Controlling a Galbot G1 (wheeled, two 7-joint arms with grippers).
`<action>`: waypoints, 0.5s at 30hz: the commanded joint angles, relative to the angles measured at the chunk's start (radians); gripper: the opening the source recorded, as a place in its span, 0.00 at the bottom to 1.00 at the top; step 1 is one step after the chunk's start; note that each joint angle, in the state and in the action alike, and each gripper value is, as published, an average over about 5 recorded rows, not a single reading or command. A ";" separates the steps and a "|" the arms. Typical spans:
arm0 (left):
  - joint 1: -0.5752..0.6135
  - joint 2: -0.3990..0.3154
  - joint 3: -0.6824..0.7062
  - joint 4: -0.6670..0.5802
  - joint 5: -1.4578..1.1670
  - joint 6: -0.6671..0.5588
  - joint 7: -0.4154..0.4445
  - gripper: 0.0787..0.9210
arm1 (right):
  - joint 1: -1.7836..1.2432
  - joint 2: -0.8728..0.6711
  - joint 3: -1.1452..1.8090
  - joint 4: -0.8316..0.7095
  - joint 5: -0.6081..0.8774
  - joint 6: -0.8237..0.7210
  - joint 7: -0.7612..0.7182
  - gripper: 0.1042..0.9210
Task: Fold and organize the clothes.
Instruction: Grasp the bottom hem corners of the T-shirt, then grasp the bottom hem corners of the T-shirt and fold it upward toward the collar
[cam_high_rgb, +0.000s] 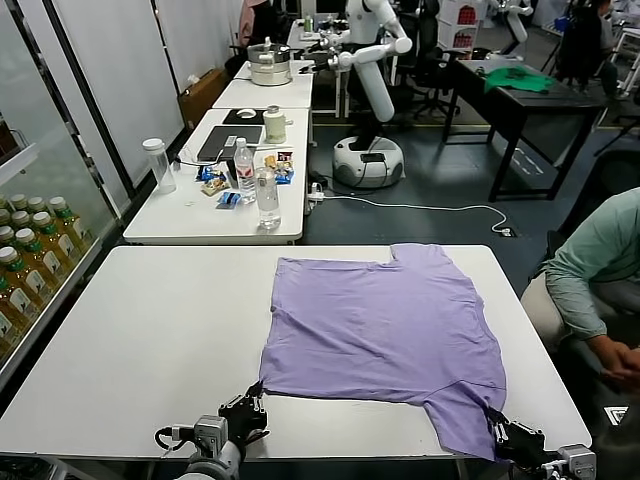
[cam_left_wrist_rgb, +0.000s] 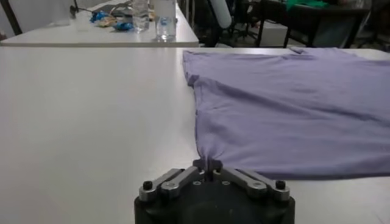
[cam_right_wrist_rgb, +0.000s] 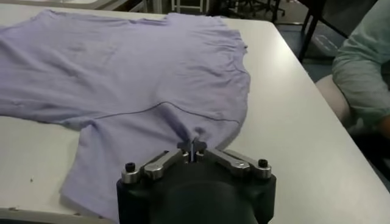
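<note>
On the white desk (cam_high_rgb: 150, 340) right in front of the robot, the lavender T-shirt (cam_high_rgb: 385, 330) lies spread flat, plain side up, filling the right half of the top. Its collar points to the robot's right and its hem toward the robot's left. Flat and unfolded like this, with only shallow wrinkles, it looks set up for a first fold, so I judge the task is at its start. The near edge of the shirt runs close along the desk's near edge, within reach of both arms.

The near sleeve (cam_high_rgb: 460, 420) trails toward the near right corner of the desk. There the right gripper (cam_right_wrist_rgb: 192, 150) has its fingers fully closed, pinching a small tuft of fabric where sleeve meets body. The cloth puckers up into the tips, so the hold looks real.

The left gripper (cam_left_wrist_rgb: 207, 164) sits at the shirt's near hem corner, fingers shut tight on that corner. The cloth draws into a narrow peak between them. Two pinches on the same near edge make sense: lifting both together would carry that edge over evenly, probably toward the far side.

Behind stands a second desk (cam_high_rgb: 180, 225) with water bottles (cam_high_rgb: 267, 195), snacks and a tablet, well apart from the shirt and not involved. A seated person in a green top (cam_high_rgb: 590, 270) is just beside the right end of the desk, a possible clearance worry
</note>
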 joint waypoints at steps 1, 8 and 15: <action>0.220 0.095 -0.141 -0.191 -0.009 -0.009 -0.002 0.01 | -0.138 0.008 0.075 0.143 -0.013 0.002 -0.002 0.01; 0.518 0.173 -0.227 -0.322 -0.012 -0.055 -0.054 0.01 | -0.284 0.038 0.126 0.223 -0.080 0.016 -0.012 0.01; 0.405 0.153 -0.243 -0.338 -0.048 -0.077 -0.045 0.01 | -0.147 0.037 0.074 0.228 -0.095 0.003 0.011 0.01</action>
